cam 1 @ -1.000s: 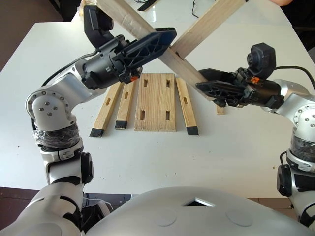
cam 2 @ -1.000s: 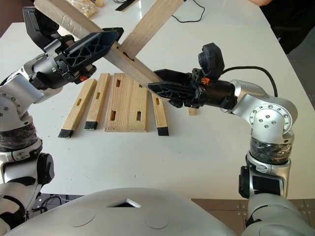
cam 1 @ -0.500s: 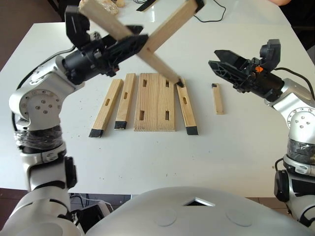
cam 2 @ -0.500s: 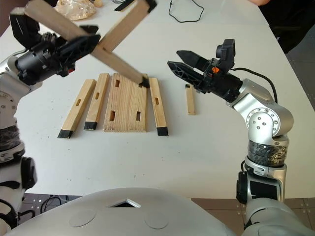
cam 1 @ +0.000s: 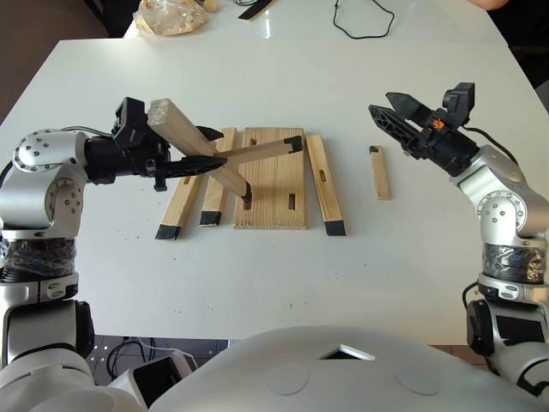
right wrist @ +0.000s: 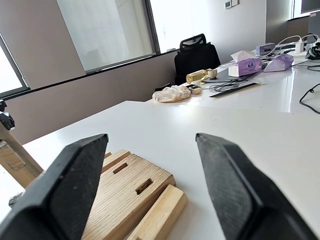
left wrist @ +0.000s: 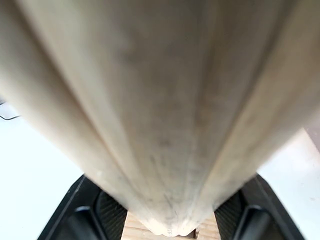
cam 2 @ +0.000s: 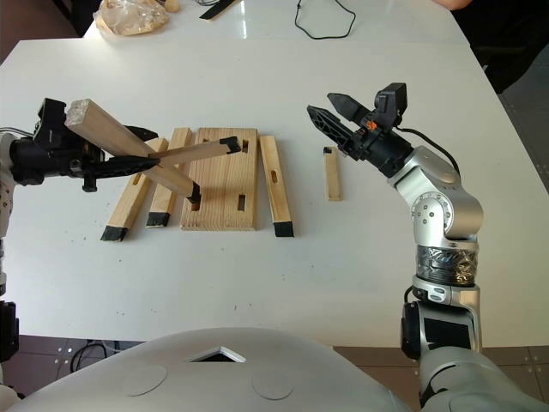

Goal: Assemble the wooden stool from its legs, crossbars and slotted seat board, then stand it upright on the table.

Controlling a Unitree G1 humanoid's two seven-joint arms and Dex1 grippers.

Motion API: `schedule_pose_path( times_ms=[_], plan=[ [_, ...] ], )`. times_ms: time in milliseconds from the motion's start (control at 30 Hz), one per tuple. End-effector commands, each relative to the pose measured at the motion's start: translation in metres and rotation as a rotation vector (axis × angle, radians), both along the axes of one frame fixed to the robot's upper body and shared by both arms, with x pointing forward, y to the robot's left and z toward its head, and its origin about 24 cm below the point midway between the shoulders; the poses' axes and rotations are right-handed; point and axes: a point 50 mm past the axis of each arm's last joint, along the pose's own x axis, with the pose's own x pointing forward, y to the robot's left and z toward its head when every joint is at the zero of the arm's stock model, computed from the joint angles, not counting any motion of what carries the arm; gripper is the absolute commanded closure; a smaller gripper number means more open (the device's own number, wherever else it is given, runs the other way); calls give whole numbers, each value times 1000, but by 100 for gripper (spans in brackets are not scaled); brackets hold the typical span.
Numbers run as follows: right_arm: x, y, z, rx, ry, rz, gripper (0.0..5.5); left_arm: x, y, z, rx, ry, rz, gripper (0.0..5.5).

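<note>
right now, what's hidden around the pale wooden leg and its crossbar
Left wrist view: the held pale wooden leg hides most of the slotted wooden seat board.
Head views: the leg's black tip covers a board slot; seated or not, unclear.
Head views: the black left gripper hides the joint with the crossbar.

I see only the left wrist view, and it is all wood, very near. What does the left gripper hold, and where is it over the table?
Observer: The left gripper is shut on a wooden leg with a crossbar joined to its side, left of the seat board.
Operator: Where is the lower end?
Observer: One black-tipped end is low over the seat board; I cannot tell whether it touches.
Operator: And the right gripper?
Observer: The right gripper is open and holds nothing, in the air near the short wooden bar that lies on the table.
</note>
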Motion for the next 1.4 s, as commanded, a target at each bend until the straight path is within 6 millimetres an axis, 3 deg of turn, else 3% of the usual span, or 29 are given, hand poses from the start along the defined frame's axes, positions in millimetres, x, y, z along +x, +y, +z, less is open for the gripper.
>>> schedule_pose_path(
  times_ms=[33,433,600,833,1100,1133,1300,1400],
  plan=[
    [-1,-5,0,-15,-2,-22,228,-8,4,-5,39,35,-14,345],
    [-1,-7,0,-18,7,-39,228,-16,-3,-25,54,94,-38,345],
    [5,4,-5,-16,15,-27,228,-5,-16,-47,105,70,-24,346],
    [-2,11,-17,-13,55,-15,228,-23,-26,-82,206,77,-120,346],
    [-5,13,-25,-2,78,-42,228,-11,-21,-74,254,55,-72,346],
    [-5,12,-26,2,81,-52,228,-9,-21,-70,248,80,-61,309],
    [-7,7,-29,13,84,-114,228,-6,-18,-57,256,60,16,236],
    [-8,6,-32,27,92,-143,228,-16,-6,-61,303,82,40,236]
  ],
)
